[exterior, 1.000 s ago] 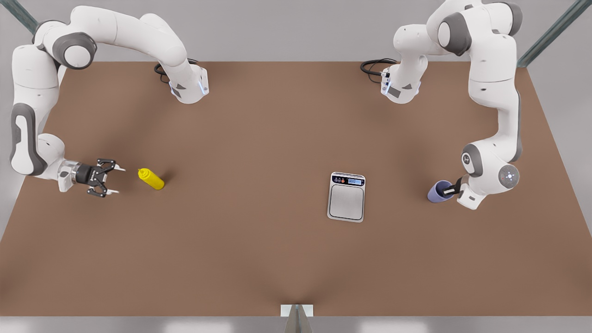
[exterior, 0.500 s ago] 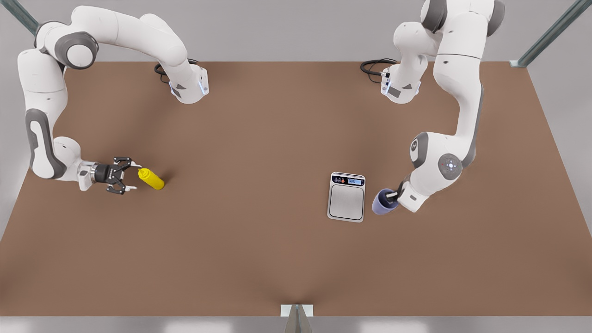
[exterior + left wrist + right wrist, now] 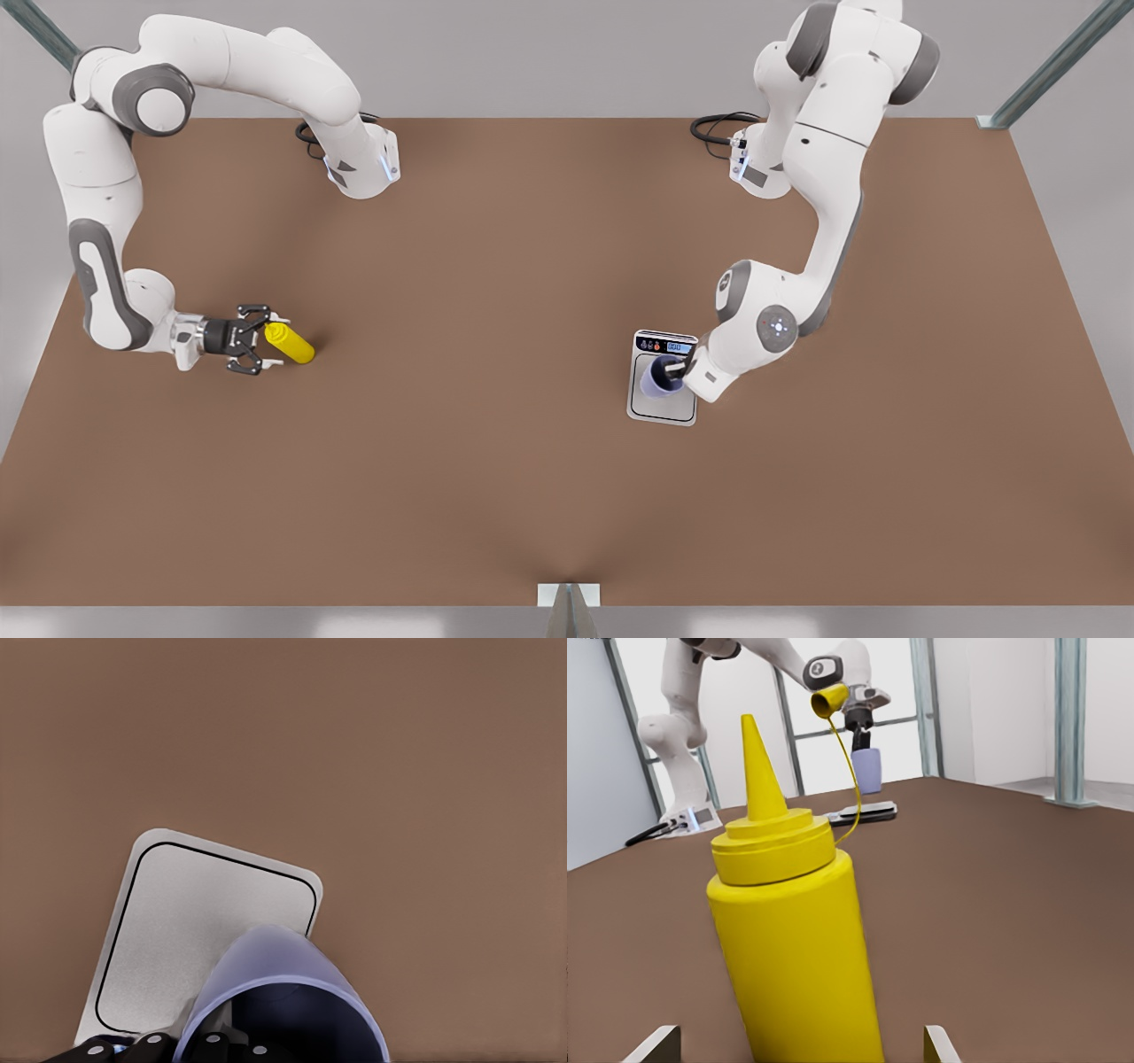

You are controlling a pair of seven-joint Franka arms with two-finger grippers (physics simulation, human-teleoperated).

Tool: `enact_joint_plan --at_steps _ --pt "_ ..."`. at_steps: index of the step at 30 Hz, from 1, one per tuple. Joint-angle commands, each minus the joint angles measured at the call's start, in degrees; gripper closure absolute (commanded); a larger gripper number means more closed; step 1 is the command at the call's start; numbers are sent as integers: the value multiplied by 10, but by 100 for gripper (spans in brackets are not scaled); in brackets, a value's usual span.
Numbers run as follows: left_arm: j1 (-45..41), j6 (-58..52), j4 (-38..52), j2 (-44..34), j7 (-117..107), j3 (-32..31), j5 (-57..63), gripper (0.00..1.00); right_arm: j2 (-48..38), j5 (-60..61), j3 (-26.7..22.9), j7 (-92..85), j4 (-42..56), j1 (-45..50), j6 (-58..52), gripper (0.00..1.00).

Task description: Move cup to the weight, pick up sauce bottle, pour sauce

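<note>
The lavender cup (image 3: 658, 377) hangs just above the silver plate of the weight (image 3: 663, 409), held by its rim. My left gripper (image 3: 678, 365), on the front view's right, is shut on the cup (image 3: 283, 988), with the weight's plate (image 3: 195, 930) beneath. The yellow sauce bottle (image 3: 292, 345) stands on the table at the front view's left. My right gripper (image 3: 266, 346) is open with a fingertip on each side of it. In the right wrist view the sauce bottle (image 3: 793, 930) is close up between the fingertips (image 3: 654, 1043); the cup (image 3: 868, 769) and the weight (image 3: 864, 811) are far behind it.
The brown table (image 3: 496, 266) stretches wide between the two arms. Black cables (image 3: 716, 128) coil by the arm bases at the back. A small metal bracket (image 3: 568, 594) sits at the table's front edge.
The left gripper carried the cup leftwards in the front view, from the table's right side to over the weight. The right gripper advanced until its open fingers straddle the sauce bottle.
</note>
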Motion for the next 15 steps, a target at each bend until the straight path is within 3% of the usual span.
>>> enact_joint_plan --at_steps 1,12,13,14,15 --pt "0 0 0 0 2 0 -41 79 0 0 0 0 0 0 0 0" --pt "13 0 0 9 2 11 -41 79 -5 20 0 4 -19 34 30 0" --pt "13 0 0 10 2 12 -41 60 -5 21 0 4 -19 35 30 0" --pt "13 0 0 11 2 12 -41 23 -6 28 0 4 -19 42 30 0" --pt "13 0 0 12 2 12 -41 0 -6 29 0 4 -19 44 30 0"
